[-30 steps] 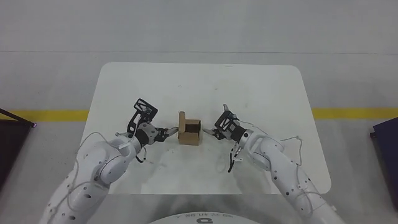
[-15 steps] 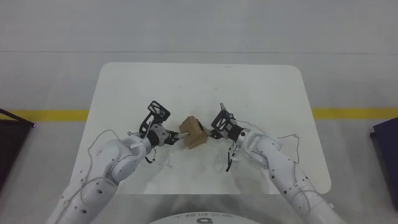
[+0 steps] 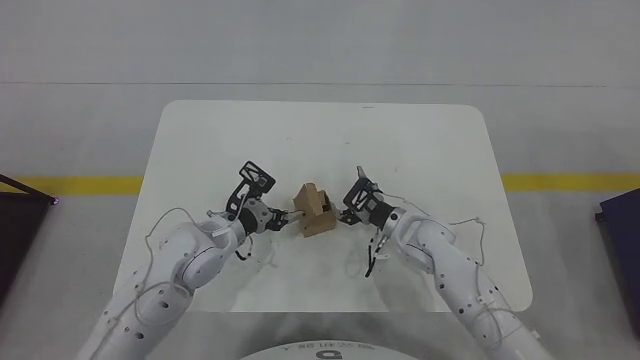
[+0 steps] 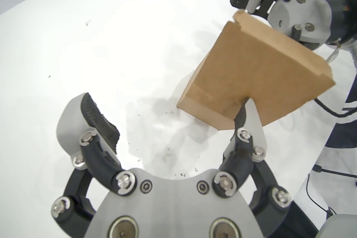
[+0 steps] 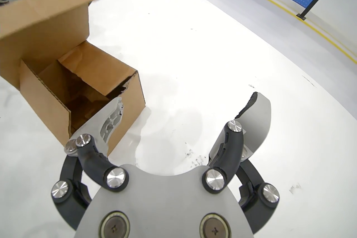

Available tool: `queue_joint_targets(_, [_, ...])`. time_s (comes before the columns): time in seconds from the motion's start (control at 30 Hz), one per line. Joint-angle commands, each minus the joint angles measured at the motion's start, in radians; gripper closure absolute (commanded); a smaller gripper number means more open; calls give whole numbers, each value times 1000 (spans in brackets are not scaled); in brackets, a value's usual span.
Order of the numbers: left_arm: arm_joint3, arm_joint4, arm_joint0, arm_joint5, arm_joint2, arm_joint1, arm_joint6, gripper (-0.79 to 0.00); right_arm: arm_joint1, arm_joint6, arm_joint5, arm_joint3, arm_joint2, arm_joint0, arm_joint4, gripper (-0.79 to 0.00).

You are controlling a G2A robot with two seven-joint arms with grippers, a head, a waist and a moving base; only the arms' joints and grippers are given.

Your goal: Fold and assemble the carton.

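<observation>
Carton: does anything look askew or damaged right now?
The brown cardboard carton lies skewed to the edges of the white table, and its open rim looks ragged beside one finger of the right gripper.

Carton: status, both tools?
Left tool open, one finger against carton under its flap. Right tool open, one finger at the open mouth. Carton on table, flap raised, not closed.

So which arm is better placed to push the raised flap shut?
Left, probably. The left gripper sits behind the raised flap of the carton, one finger touching its outer side; the right gripper faces the open mouth, better suited to bracing.
</observation>
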Motion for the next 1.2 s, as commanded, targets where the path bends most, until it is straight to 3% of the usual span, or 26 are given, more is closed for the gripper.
queue_joint_targets(0.0, [-7, -2, 3, 6, -12, 1, 0, -785, 2, 1, 3, -1, 15, -6, 12, -785])
queue_joint_targets(0.37, [-61, -52, 4, 10, -54, 2, 8, -785, 11, 36, -36, -9, 65, -37, 51, -785])
queue_joint_targets(0.63, [-35, -29, -34, -74, 12, -7, 56, -785, 0, 68, -40, -7, 12, -7, 39, -785])
queue_joint_targets(0.83, [8, -18, -46, -48, 42, -15, 56, -785, -4, 85, -40, -16, 1, 7, 39, -785])
queue_joint_targets(1.17, [6, -30, 0, -34, -12, -6, 44, -785, -4, 82, -47, -39, 7, 2, 38, -785])
